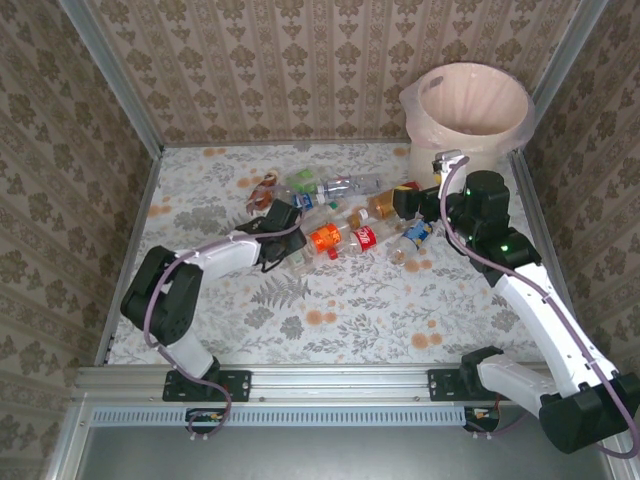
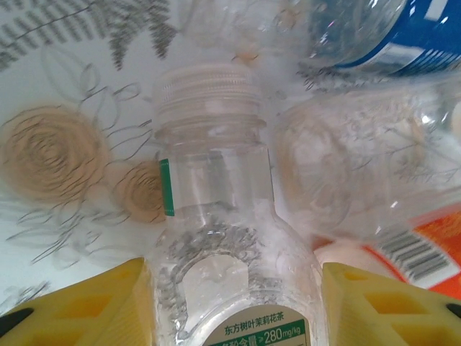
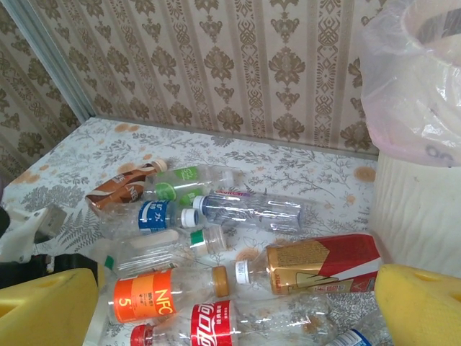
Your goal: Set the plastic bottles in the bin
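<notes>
Bottles (image 1: 345, 215) heaped on bench (image 1: 225, 300) | your left claw (image 2: 232, 310) pinches a clear white-capped bottle (image 2: 223, 245) | your right claw (image 3: 238, 303) wide open

Beige wallpaper with vertical stripes and repeating brown damask medallions covers the walls (image 1: 300, 70) on three sides, and pale metal posts (image 1: 112, 75) run down the far corners. The worktop (image 1: 330, 300) is covered in a white cloth printed with grey fern leaves, flowers and scattered orange-brown roses, and it is evenly and brightly lit, with only soft shadows. A silver aluminium rail (image 1: 330, 383) runs along its near edge, with a grey ribbed strip just below it.
</notes>
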